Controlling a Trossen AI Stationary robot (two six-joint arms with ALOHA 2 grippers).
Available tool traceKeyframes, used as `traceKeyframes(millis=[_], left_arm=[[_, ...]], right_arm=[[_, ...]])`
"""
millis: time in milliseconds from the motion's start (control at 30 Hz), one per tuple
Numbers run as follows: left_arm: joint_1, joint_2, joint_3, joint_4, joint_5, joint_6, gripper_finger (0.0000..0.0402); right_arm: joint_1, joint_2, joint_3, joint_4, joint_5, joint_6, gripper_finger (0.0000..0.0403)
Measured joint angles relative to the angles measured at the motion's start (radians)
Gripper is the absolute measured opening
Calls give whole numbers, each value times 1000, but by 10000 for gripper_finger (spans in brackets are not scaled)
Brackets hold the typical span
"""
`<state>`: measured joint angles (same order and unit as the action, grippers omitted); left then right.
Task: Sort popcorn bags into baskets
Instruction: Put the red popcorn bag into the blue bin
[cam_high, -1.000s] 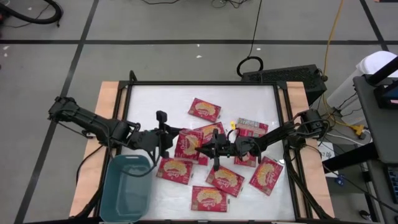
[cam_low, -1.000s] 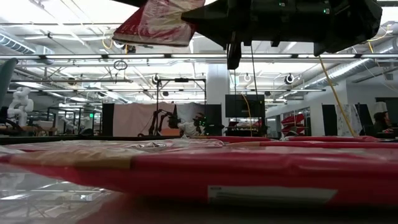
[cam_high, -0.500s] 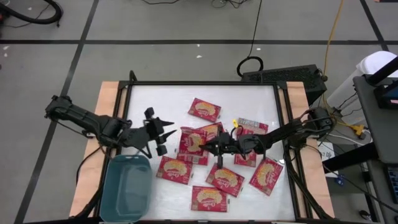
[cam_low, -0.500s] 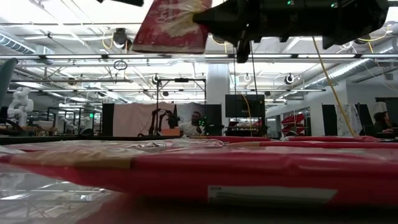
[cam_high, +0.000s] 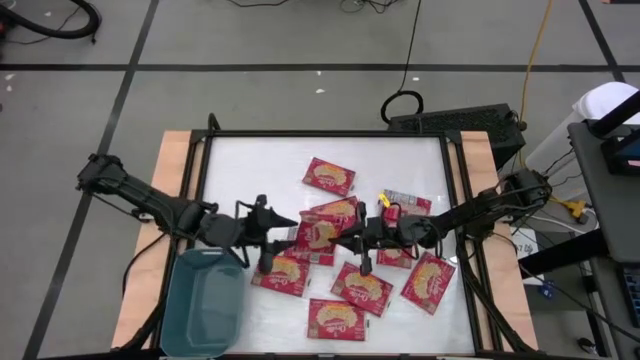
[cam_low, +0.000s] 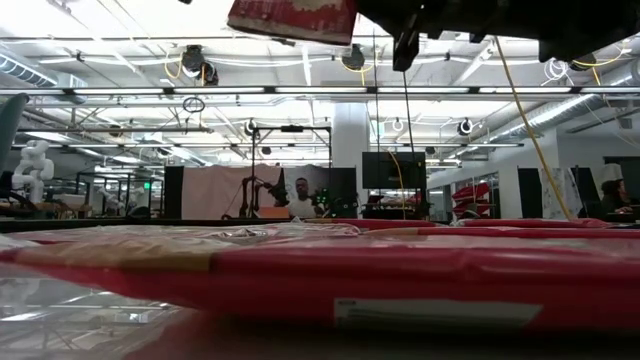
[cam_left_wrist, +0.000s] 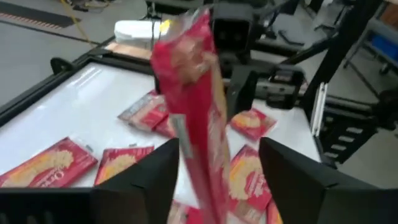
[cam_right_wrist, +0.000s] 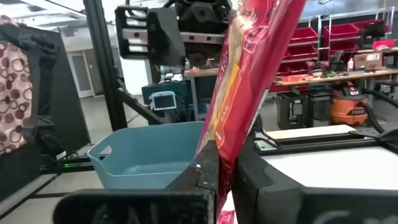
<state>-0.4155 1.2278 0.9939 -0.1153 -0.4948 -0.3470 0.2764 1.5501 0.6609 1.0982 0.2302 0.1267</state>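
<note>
Popcorn bag (cam_right_wrist: 249, 74) pinched in right fingers (cam_right_wrist: 208, 165), between spread left fingers (cam_left_wrist: 149, 180).

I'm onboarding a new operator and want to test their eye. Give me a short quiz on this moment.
1. True or false: the right end effector is shut on a popcorn bag held in the air.
2. The left end effector is: A) shut, B) open with its fingers either side of that bag.
3. Fill in: the teal basket sits nearest the ___ arm.
Key: 1 true; 2 B; 3 left.
</note>
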Motion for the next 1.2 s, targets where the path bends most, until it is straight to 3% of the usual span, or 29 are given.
traceKeyframes(millis=[200,333,467,700,833,1000,1200], left_arm=[[27,56,1,68,24,-13,304],[45,87,1,76,48,-19,296],[49,91,1,100,81,7,219],[51,90,1,118,153,154,29],[58,86,1,112,152,121,27],[43,34,1,61,155,42,18],[-3,-59,2,-57,163,-144,19]], right_arm=[[14,0,0,5,1,-8,9],[13,-1,0,14,5,-15,9],[13,0,0,16,7,-30,9],[12,0,1,7,17,-9,17],[19,-1,2,-15,92,13,58],[31,-18,2,-54,145,9,145],[33,-76,2,-261,211,15,233]])
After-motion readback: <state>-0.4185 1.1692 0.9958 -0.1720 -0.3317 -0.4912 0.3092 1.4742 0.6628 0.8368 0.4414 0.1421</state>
